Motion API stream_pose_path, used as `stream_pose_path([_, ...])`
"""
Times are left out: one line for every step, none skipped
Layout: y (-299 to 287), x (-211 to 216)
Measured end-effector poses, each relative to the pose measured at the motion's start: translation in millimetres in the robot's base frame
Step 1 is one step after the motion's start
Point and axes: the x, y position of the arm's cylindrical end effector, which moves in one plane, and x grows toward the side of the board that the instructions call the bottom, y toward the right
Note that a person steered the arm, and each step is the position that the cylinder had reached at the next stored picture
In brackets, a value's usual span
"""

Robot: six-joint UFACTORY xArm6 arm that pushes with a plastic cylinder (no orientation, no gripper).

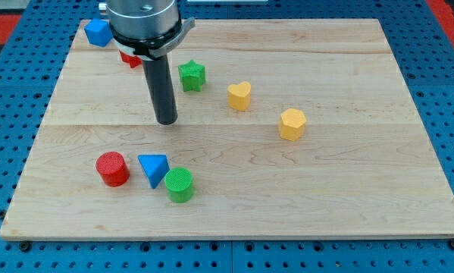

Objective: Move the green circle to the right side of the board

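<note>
Green circle (180,184) sits near the board's (348,205) bottom edge, left of centre. My tip (166,120) stands above it in the view, well apart, a bare strip of wood between them. Tip is slightly left of the circle's line. No gripper on this arm, so nothing is held or clamped; the rod touches no block.

Rod runs straight up from the tip to the round grey mount at the view's top, close to upright.

Circle's neighbours: blue triangle (154,168) just beside it at upper left, possibly touching, cannot tell. Red cylinder (112,168) further left, near the triangle.

Upper area: green star (192,75) just right of the rod. Yellow heart (239,95) further right, then yellow hexagon (292,123) lower right of that. Blue block (98,32) at the top left corner. A red block (130,58) is partly hidden behind the mount; shape unclear.
</note>
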Motion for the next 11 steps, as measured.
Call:
stream_pose_path([-80,14])
stream_pose_path([-109,50])
stream_pose_path([-98,110])
stream_pose_path([13,112])
stream_pose_path([78,123])
stream_pose_path([67,134])
stream_pose_path([92,136])
stream_pose_path([156,107])
stream_pose_path([212,121])
stream_pose_path([248,130])
stream_pose_path([226,160])
